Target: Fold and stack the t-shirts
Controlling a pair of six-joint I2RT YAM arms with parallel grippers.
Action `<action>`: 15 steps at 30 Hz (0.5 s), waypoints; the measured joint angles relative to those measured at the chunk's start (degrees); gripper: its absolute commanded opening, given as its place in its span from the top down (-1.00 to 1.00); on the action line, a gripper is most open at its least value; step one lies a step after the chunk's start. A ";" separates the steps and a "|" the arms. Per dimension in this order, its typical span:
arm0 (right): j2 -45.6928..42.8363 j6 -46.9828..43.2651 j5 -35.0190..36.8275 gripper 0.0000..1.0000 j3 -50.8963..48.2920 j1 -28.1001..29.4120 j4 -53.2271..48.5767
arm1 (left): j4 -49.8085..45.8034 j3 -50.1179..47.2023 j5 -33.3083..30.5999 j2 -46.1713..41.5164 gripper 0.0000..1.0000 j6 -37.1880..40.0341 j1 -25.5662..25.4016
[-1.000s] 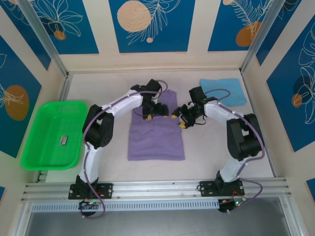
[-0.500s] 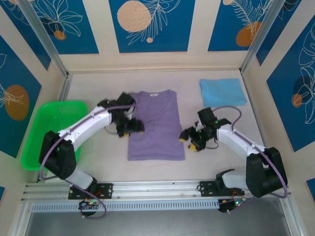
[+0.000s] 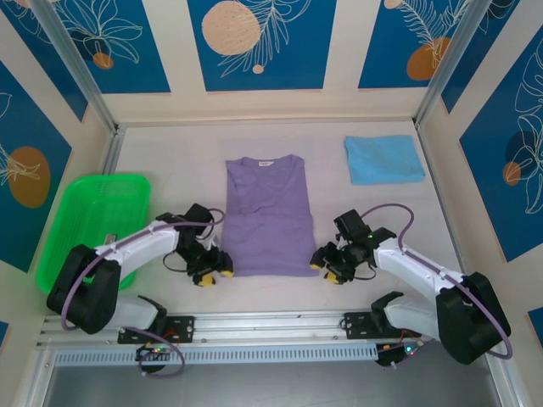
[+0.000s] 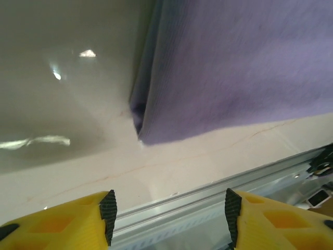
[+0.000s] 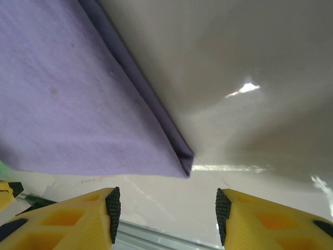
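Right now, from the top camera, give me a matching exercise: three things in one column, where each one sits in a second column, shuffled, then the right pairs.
Things:
1. purple t-shirt
2. blue t-shirt
3. green tray

Places:
A. far right corner
B. left side
C. centre

Pairs: 1-C, 2-A, 3-B

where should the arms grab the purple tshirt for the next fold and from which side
Take the purple t-shirt by its two near hem corners, one per gripper. It lies flat as a long rectangle, and its folded-in side edges end there, giving a layered lip. Come in low from the near edge: the left gripper and right gripper sit open just short of those corners.
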 measured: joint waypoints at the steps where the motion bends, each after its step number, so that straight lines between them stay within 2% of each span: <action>1: 1.07 -0.33 -0.04 -0.07 0.02 0.04 0.72 | 0.90 0.00 0.52 0.74 0.00 0.07 0.48; 6: 7.61 -2.43 -0.33 -0.02 1.29 0.09 2.19 | 3.78 -0.02 1.22 2.91 0.09 0.02 1.42; 10: 9.07 -4.07 -0.39 0.05 2.45 0.39 1.88 | 4.59 -0.68 0.83 3.06 0.23 0.02 1.46; 13: 9.40 -5.03 -0.15 0.29 2.51 0.46 2.54 | 5.03 -0.87 0.24 4.00 0.42 0.02 1.46; 15: 9.86 -5.79 -0.11 0.44 2.64 0.46 2.56 | 5.49 -0.87 -0.42 4.79 0.68 -0.11 1.46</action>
